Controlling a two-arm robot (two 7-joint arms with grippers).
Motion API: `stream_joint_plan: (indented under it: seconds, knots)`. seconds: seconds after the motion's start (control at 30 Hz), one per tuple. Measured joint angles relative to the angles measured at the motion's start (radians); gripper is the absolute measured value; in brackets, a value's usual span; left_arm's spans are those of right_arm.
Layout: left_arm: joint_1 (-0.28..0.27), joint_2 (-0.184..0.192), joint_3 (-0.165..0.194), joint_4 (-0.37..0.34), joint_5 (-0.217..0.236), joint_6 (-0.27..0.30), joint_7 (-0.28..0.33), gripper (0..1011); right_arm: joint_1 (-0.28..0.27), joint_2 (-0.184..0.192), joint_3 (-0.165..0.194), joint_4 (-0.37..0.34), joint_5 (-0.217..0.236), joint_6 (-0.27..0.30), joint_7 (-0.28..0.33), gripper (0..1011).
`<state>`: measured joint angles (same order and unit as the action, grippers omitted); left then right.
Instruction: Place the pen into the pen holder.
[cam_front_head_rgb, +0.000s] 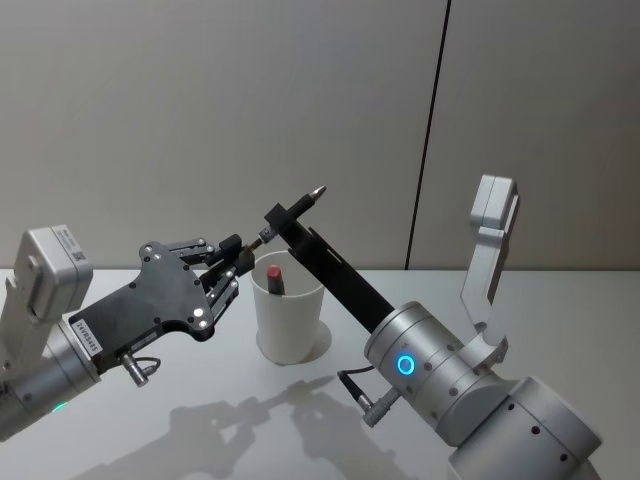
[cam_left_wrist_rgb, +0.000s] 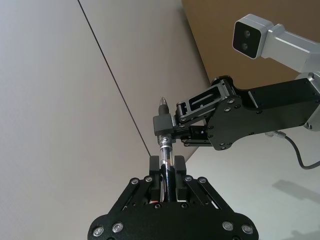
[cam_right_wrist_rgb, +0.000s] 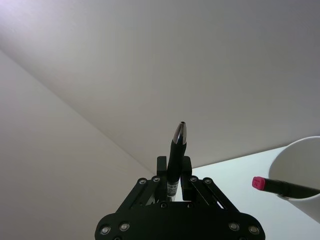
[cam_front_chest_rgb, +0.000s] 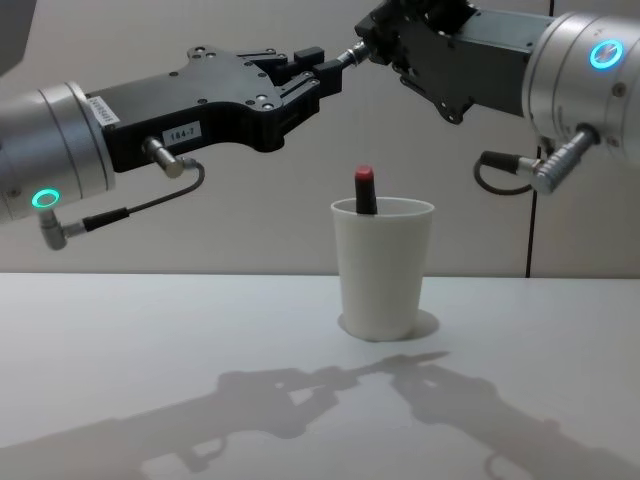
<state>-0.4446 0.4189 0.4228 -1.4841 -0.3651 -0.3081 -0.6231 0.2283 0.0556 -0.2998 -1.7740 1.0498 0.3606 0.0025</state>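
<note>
Mid-handover, by the look of it, high above the worktop (cam_front_chest_rgb: 120, 330). Pen (cam_left_wrist_rgb: 165, 150) spanning the gap between both pincers, held level with the arms rather than upright. Left pincer (cam_left_wrist_rgb: 165, 167) clamped on the clear lower barrel; right pincer (cam_front_head_rgb: 283, 213) clamped nearer the metal tip, tip poking out beyond its fingers. Double grip probably there so the pen never goes unsupported while passing across, and so the receiving arm gets a better angle for the drop. White pen holder (cam_front_chest_rgb: 382, 268) standing on the worktop below and between the arms, well clear of the pen. Red-capped marker (cam_front_chest_rgb: 365, 190) already leaning inside, leaving most of the mouth free. Pen not yet over the rim; tilting point-down likely needed first.
</note>
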Motion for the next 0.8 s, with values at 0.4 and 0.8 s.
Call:
stream_joint_plan:
  seconds: [0.4, 0.8]
  knots:
    - [0.0, 0.0, 0.0, 0.0, 0.0, 0.0, 0.0, 177, 0.0, 0.0, 0.0, 0.0, 0.0, 0.0, 0.0, 149]
    - [0.0, 0.0, -0.001, 0.0, -0.001, -0.001, 0.001, 399, 0.0, 0.001, 0.001, 0.001, -0.001, 0.0, -0.003, 147]
